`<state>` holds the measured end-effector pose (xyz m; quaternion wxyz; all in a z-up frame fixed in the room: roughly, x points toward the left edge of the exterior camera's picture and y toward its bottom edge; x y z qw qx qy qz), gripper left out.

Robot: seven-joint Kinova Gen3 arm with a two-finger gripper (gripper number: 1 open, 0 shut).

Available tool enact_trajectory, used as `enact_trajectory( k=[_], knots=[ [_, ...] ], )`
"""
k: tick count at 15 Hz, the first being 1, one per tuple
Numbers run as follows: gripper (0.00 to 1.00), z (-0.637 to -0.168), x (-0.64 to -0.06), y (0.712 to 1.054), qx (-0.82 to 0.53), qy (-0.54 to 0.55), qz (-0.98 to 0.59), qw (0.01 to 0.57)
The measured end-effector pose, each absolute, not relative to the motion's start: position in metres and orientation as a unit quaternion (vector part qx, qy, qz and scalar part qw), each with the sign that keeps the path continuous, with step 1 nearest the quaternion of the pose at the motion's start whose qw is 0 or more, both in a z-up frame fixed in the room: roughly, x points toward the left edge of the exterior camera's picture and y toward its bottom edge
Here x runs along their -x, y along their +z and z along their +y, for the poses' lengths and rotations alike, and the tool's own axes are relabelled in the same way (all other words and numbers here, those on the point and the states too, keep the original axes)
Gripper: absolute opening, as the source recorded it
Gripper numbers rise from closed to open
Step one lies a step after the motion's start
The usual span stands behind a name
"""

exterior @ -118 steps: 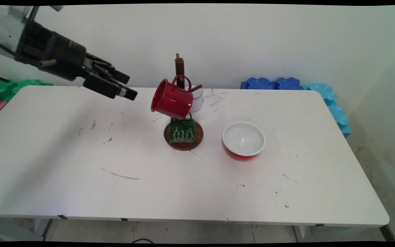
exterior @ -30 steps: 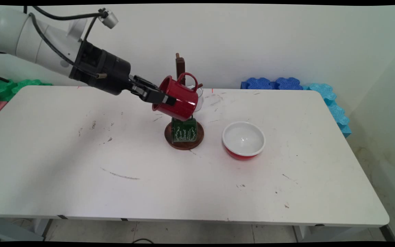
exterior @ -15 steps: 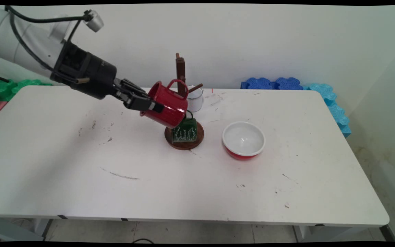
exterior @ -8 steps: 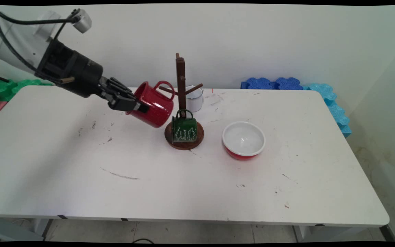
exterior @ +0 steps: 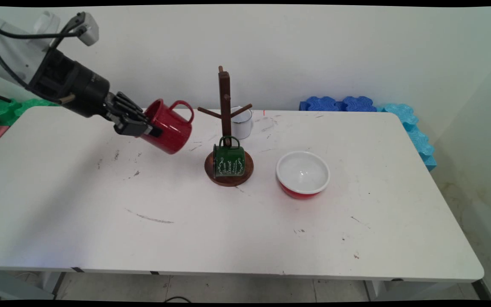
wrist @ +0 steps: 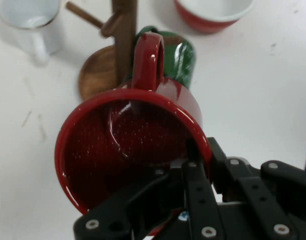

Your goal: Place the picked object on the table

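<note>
- Already off the rack, the red mug [exterior: 167, 130] hangs tilted at frame left, jaws of the gripper [exterior: 143, 128] clamped on its rim, above the white table [exterior: 100, 221].
- Centre: wooden mug tree [exterior: 225, 128] holding a green mug [exterior: 227, 160], white mug [exterior: 243, 123] behind.
- Right: red bowl [exterior: 303, 174], blue foam tiles [exterior: 407, 123] against the wall.

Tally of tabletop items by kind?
Mugs: 3 (red mug in gripper, green mug, white mug)
Bowls: 1 (red bowl)
Mug trees: 1 (wooden mug tree)
Total: 5
</note>
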<state>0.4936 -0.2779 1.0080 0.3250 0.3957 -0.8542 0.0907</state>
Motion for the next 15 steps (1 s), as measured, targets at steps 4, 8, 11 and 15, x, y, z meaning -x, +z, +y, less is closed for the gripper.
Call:
enact_trajectory(
  k=[4,8,11,15],
  knots=[
    [0.00,-0.282,-0.508,1.004,-0.388,0.106,-0.866,0.299],
    [0.00,-0.289,-0.522,0.996,-0.367,0.123,-0.882,0.269],
    [0.00,-0.294,-0.529,0.990,-0.351,0.131,-0.893,0.250],
    [0.00,-0.302,-0.538,0.978,-0.325,0.142,-0.908,0.223]
  ],
)
